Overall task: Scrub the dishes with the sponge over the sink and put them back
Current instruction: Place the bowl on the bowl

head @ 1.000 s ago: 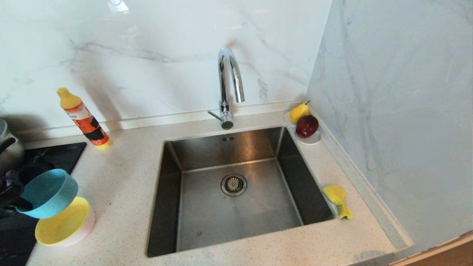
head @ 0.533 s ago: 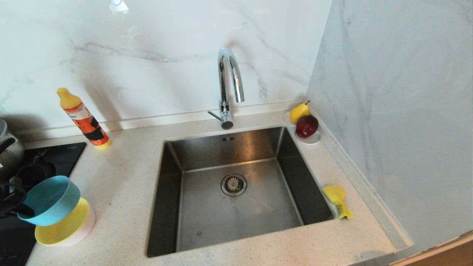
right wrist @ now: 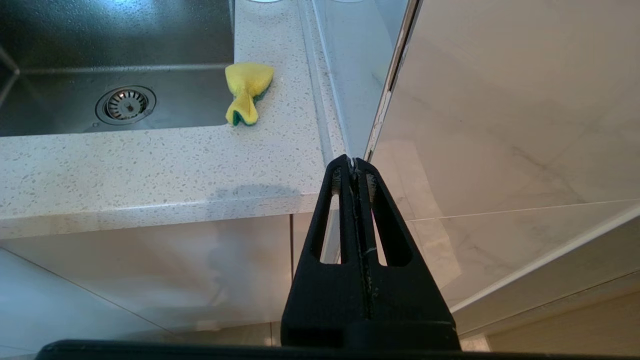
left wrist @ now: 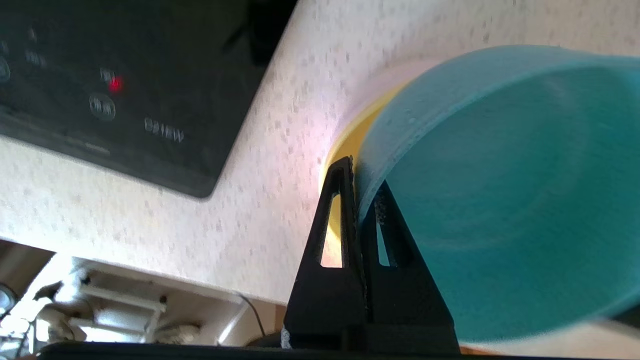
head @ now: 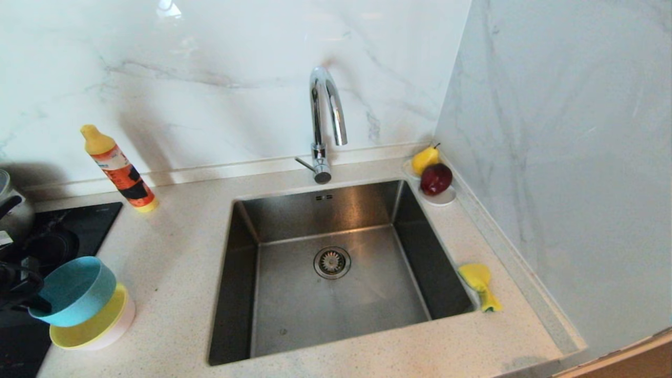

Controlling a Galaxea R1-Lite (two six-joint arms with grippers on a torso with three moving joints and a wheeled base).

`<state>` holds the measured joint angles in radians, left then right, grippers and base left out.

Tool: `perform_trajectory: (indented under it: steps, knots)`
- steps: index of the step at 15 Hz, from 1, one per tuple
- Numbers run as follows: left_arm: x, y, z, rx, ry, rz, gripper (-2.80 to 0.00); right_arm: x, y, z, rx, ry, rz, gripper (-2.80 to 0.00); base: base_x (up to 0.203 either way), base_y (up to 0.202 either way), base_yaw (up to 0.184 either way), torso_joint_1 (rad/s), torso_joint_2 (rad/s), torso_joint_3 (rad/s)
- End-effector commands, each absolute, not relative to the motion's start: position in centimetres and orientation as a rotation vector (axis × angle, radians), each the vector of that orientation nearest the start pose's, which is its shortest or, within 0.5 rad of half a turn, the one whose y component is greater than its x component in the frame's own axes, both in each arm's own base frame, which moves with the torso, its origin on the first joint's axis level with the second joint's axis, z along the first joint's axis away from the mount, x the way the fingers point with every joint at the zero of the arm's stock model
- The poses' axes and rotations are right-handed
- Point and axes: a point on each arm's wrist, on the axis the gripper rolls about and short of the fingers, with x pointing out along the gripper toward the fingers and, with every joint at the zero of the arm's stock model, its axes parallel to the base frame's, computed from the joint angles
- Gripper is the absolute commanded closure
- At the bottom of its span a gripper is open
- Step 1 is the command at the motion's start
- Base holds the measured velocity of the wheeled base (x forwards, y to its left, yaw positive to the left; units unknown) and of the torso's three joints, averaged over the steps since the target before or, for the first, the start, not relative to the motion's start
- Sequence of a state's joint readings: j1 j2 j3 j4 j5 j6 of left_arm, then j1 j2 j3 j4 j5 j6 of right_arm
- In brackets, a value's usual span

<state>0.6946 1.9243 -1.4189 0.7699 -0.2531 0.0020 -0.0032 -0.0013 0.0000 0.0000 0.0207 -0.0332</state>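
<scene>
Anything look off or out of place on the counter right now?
The sponge right of the sink lies crumpled, pinched in the middle rather than flat. The blue bowl hangs tilted over the yellow bowl, its rim pinched in the left gripper. No spills or damage show.

Some legible text on the cooktop.

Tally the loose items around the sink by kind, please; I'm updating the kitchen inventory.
Bowls: 2 (blue, yellow)
Sponge: 1
Bottle: 1
Fruit: 2 (pear, apple)
Saucer: 1
Pot: 1
Total: 8
</scene>
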Motion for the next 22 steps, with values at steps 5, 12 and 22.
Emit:
perform_trajectory:
  steps: [5,12,22]
  knots:
    - [26.6,19.7,14.9,-0.544,1.155,0.381,0.00,-2.3,0.1,7.5,-0.034,0.000,0.018,0.00,0.000,0.000,0.000,0.000,0.00,0.000]
    - [25.8,19.0,16.7,-0.528,1.111,0.389,0.00,-2.3,0.1,7.5,-0.034,0.000,0.018,0.00,0.000,0.000,0.000,0.000,0.00,0.000]
    - [26.1,19.4,15.7,-0.520,1.149,0.421,0.00,-2.3,0.1,7.5,-0.034,0.000,0.018,0.00,0.000,0.000,0.000,0.000,0.00,0.000]
